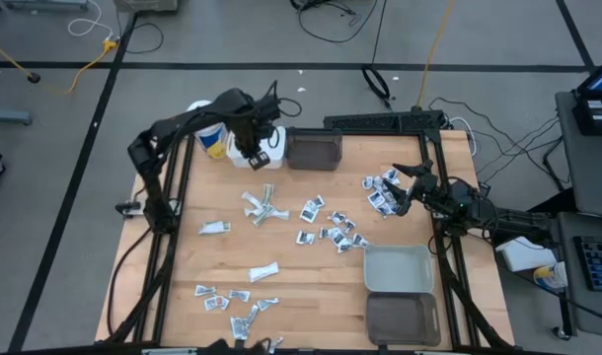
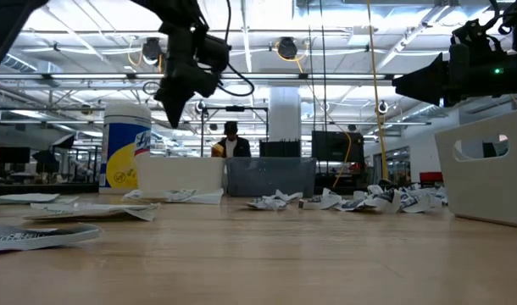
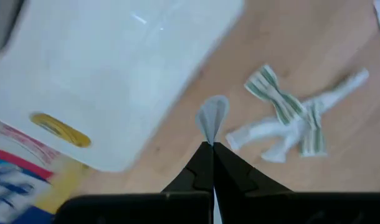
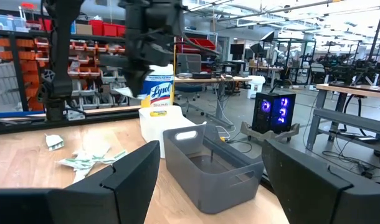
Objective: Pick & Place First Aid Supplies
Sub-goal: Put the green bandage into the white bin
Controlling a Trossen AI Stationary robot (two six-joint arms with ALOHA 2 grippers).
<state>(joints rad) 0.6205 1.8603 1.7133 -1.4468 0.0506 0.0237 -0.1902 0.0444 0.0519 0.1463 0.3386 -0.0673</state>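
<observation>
Packets [image 1: 326, 229]: many small flat packets are spread over the tabletop [image 1: 311, 286], in little heaps from the near left side to the far right side.
Left tool [image 3: 211, 147]: it is held up in the air over the white bin [image 1: 269, 146] at the far left, next to the wipes tub [image 1: 208, 138]. It is pinched shut on one small packet [image 3: 213, 116], which sticks out past the tips.
Striped packets [image 3: 288, 121]: a small heap is seen on the tabletop just in front of the white bin, below the left tool.
Dark bin [image 1: 314, 149]: it is set right beside the white bin, at the far edge.
Right tool [image 1: 406, 185]: it is held wide open with nothing in it, above the heap of packets [image 1: 383, 191] at the far right. Its tips are seen spread apart in the right wrist view.
Grey bin [image 1: 398, 268]: it is placed at the near right, with another dark bin [image 1: 403, 319] just in front of it.
What could go wrong: the held packet is only pinched by its end, so it could slip out or be dropped on the rim and land outside the white bin. On the right, two packets could be grabbed at once, because they are piled so close together.
</observation>
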